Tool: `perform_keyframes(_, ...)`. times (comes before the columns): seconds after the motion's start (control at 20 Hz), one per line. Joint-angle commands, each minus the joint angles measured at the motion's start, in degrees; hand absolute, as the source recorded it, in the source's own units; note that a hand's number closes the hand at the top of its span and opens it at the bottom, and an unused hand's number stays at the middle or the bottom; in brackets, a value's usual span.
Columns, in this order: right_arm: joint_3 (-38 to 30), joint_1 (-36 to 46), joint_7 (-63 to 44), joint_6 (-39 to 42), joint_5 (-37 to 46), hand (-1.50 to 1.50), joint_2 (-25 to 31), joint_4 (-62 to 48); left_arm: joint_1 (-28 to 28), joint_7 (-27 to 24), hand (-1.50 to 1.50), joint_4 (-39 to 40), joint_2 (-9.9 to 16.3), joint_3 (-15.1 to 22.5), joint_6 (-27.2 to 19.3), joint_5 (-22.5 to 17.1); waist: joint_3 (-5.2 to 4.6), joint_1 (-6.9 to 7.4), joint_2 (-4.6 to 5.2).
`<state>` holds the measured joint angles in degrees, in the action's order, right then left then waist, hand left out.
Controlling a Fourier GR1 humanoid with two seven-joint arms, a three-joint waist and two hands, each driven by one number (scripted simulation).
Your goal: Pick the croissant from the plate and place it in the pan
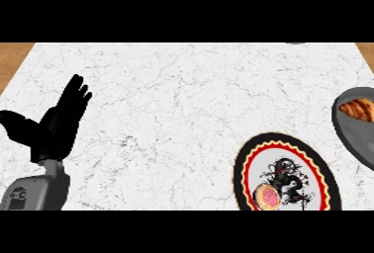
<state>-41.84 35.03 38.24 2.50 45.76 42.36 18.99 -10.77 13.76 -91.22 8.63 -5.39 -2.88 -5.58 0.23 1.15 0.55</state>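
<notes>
A golden-brown croissant (360, 109) lies inside the grey pan (349, 131) at the right edge of the head view, partly cut off by the frame. The plate (286, 173), black-rimmed with red and yellow rings and a dragon picture, sits on the white marble counter at the lower right, just left of the pan; no croissant lies on it. My left hand (58, 123) rests open at the left side, fingers straight and pointing up, thumb spread to the left, holding nothing. My right hand does not show.
The marble counter (182, 99) spreads across the middle. Wooden floor (13, 57) shows at the top corners beyond the counter's edges. A small dark object (295, 43) peeks in at the far edge.
</notes>
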Motion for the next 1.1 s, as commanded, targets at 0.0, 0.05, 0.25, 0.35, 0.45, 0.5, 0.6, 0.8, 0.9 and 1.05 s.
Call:
perform_keyframes(0.0,-5.9,2.1,1.7,7.5,-6.7,-1.5,4.5,-3.2,-0.5,0.1,0.0,0.0,0.2,-0.5,-0.5,0.2,-0.01,-0.15,-0.04)
perform_keyframes(0.05,-7.0,0.5,2.6,10.8,-8.1,-1.5,6.2,-4.3,0.1,0.2,0.0,0.5,0.1,-0.6,-0.2,-0.1,-0.03,-0.56,-0.12)
perform_keyframes(0.25,-11.9,-2.7,2.6,21.3,-13.1,-1.5,13.1,-7.9,1.5,0.1,0.0,0.3,2.4,-2.5,2.3,-2.1,0.0,-0.78,-0.16)
perform_keyframes(0.35,-12.8,-5.7,6.2,25.7,-14.4,-1.5,15.3,-8.9,-0.1,0.3,0.0,0.2,1.0,-1.4,0.4,-0.6,0.12,-0.99,0.03)
perform_keyframes(0.45,-14.2,-9.7,10.2,31.0,-16.1,-1.5,16.4,-9.9,3.1,-1.7,0.0,-0.6,0.6,-1.3,1.5,-1.2,0.13,-1.35,-0.18)
perform_keyframes(0.5,-14.8,-9.2,9.1,32.1,-16.9,-1.5,16.6,-10.4,2.5,-1.3,0.0,-1.4,-1.4,1.0,-0.7,1.0,0.19,-1.15,-0.13)
perform_keyframes(0.6,-15.6,-11.0,9.0,37.2,-18.4,-1.5,19.1,-10.8,1.6,0.1,0.0,-1.2,1.2,-1.8,0.6,-1.0,0.15,-1.45,-0.29)
perform_keyframes(0.8,-14.6,-15.6,13.3,39.8,-18.8,-1.5,18.2,-9.1,0.8,0.0,0.0,0.3,0.8,-1.8,0.4,-0.8,0.2,-2.03,-0.27)
perform_keyframes(0.9,-14.8,-17.4,14.1,41.5,-19.5,-1.5,19.5,-8.5,1.3,-0.3,0.0,0.2,0.7,-1.8,0.2,-0.7,0.24,-2.38,-0.37)
perform_keyframes(1.05,-14.4,-18.5,14.5,40.2,-20.3,-1.5,18.4,-7.5,-0.1,0.9,0.0,0.5,1.1,-2.3,-0.2,-0.7,0.23,-1.94,-0.36)
